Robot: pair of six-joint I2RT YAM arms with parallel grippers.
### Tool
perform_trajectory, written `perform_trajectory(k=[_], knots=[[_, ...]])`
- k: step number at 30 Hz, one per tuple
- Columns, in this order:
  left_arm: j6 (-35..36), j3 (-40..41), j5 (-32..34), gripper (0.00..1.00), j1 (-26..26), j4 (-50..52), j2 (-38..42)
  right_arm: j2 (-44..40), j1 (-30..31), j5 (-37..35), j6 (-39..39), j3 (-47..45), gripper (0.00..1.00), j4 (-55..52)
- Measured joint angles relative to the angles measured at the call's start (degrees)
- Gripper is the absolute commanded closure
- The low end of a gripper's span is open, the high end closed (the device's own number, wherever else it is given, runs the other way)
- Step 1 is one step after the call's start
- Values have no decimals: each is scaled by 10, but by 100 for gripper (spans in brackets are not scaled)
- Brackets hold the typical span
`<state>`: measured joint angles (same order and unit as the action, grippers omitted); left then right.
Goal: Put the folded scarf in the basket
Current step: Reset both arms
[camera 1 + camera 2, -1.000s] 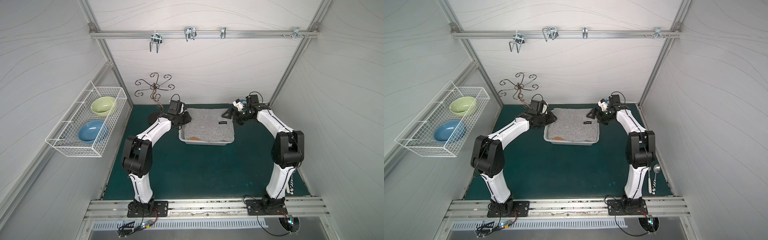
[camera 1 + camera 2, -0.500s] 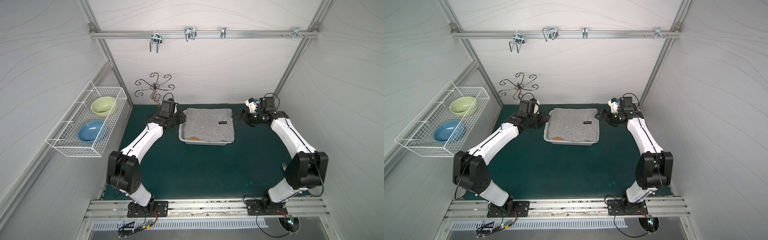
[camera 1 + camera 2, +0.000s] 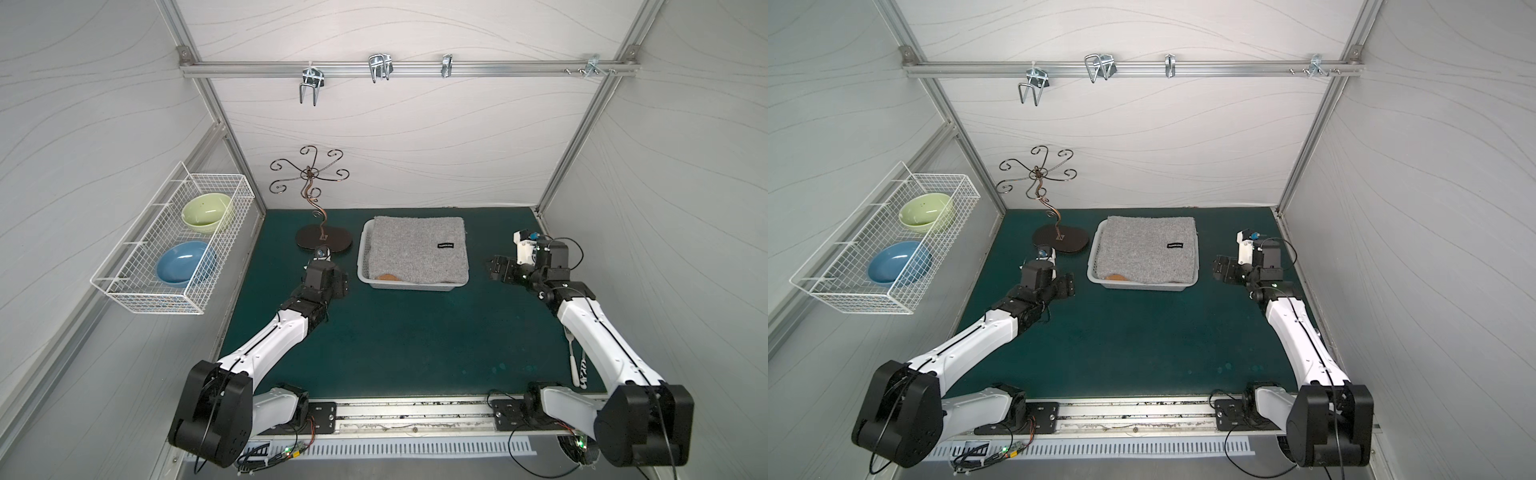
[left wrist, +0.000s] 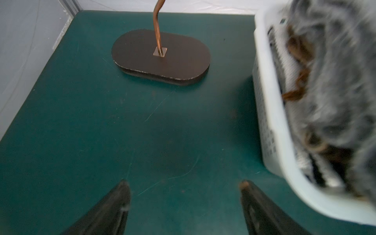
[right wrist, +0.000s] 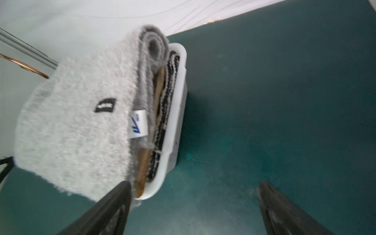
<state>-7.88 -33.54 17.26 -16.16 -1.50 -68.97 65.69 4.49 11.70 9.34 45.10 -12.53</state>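
The folded grey scarf (image 3: pixel 417 247) (image 3: pixel 1148 249) lies flat on top in the white perforated basket (image 3: pixel 411 286) (image 3: pixel 1133 284) at the back middle of the green table. It covers brown and black-and-white striped fabric. My left gripper (image 3: pixel 341 281) (image 3: pixel 1069 284) is open and empty, a short way left of the basket's front corner. My right gripper (image 3: pixel 496 270) (image 3: pixel 1219 270) hovers open and empty to the basket's right. In the left wrist view the gripper (image 4: pixel 184 183) frames bare mat beside the basket (image 4: pixel 264 101) and scarf (image 4: pixel 335 71). The right wrist view shows its gripper (image 5: pixel 194 185), the scarf (image 5: pixel 71 132) and the basket (image 5: pixel 177 122).
A curly metal stand on a dark oval base (image 3: pixel 324 239) (image 4: pixel 160 55) sits left of the basket, close to my left gripper. A white wire rack (image 3: pixel 174 245) with a green and a blue bowl hangs on the left wall. Cutlery (image 3: pixel 575 361) lies by the table's right edge.
Both arms have drawn back from the basket, left arm to the left and right arm to the right. The left gripper has opened. The scarf stays in the basket.
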Motion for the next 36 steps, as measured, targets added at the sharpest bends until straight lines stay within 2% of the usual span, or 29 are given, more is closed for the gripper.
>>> perform_trajectory(k=[4,6,11,17,21,25,36], knots=[[27,29,6,8,16,-47,-8,34,-5,-21,-21,-42,1,68],[42,33,7,8,29,-83,-10,46,-7,-50,-26,-76,1,135],[64,97,-17,7,80,-253,-54,53,-23,-119,-40,-193,1,308],[47,113,-85,12,176,-291,-108,173,-31,-130,-44,-192,1,439],[43,105,-120,9,200,-371,-160,227,-15,-133,-61,-209,1,521],[45,103,-137,1,198,-402,-196,240,11,-131,-83,-207,1,538],[53,103,-150,0,188,-425,-199,240,5,-123,-90,-200,1,554]])
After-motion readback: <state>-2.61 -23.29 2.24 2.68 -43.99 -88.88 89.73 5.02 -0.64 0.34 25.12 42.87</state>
